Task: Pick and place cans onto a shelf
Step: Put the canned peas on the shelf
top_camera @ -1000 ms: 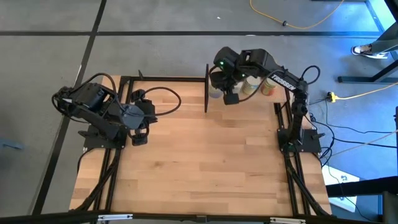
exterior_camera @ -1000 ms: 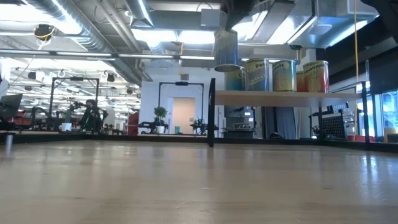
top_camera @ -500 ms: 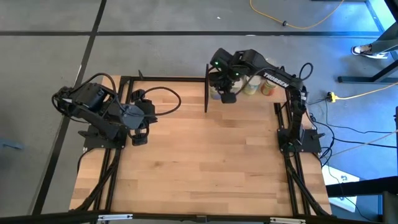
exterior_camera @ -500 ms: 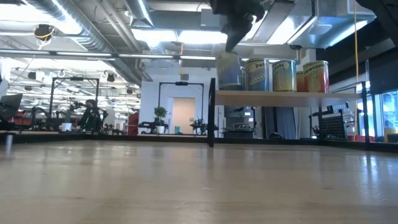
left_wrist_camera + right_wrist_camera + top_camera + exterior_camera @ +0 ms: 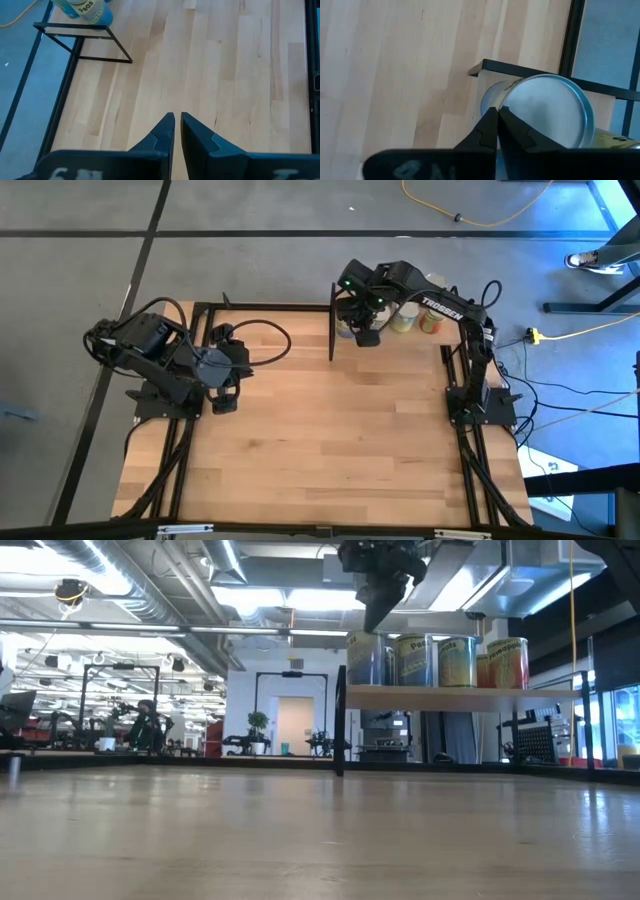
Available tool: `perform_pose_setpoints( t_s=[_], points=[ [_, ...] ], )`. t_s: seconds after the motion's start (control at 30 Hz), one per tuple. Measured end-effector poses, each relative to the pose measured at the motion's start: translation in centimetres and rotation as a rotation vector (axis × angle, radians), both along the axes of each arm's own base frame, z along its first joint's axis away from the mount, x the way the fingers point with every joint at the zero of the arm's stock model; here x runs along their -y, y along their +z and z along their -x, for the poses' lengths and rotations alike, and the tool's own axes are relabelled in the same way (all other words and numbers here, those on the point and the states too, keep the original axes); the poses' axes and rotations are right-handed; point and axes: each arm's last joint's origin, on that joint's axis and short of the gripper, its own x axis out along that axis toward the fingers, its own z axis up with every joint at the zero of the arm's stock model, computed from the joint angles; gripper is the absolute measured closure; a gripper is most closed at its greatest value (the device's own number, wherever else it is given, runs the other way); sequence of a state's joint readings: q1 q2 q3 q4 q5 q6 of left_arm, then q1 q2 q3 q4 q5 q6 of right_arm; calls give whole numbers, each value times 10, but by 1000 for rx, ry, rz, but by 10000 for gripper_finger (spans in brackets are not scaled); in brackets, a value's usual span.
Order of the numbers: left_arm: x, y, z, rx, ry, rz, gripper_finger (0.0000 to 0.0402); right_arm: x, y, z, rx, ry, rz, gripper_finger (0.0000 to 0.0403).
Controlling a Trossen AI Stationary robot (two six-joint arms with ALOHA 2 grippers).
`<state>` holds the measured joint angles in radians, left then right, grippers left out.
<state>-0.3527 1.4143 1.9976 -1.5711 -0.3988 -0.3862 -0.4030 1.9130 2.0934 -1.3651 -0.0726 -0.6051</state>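
Silvery-topped can point(image 5: 547, 107) upright on shelf point(image 5: 460, 696), right gripper point(image 5: 497, 114) above

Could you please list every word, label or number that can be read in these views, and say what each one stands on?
"Peas": on the label of the can in the left wrist view.
"TROSSEN": white lettering on the right arm, small but legible in the high view.
The labels of the cans on the shelf in the low view: too blurred to read.
Markings on the wrist mounts: partly hidden, unreadable.

**A robotics lab in an open industrial hall**

Exposed silver ducts point(image 5: 120, 580) and strip lights run overhead. More black test frames point(image 5: 280, 710) stand far behind the wooden table point(image 5: 320, 440), a person point(image 5: 147, 725) sits at benches, and cables point(image 5: 480, 210) trail across the grey concrete floor.
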Motion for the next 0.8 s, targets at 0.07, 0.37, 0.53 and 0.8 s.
perform_pose_setpoints(
  t_s=[0.07,0.37,0.53,0.8],
  points=[
    [0,0,0,0,0,0,376,0,1,0,2,0,1,387],
    [0,0,0,0,-1,0,376,-1,11,1,22,0,10,385],
    [0,0,0,-1,-4,-3,376,-1,11,1,26,-42,-7,385],
    [0,0,0,-1,-3,-2,376,-2,10,4,-5,-41,-20,398]
  ],
)
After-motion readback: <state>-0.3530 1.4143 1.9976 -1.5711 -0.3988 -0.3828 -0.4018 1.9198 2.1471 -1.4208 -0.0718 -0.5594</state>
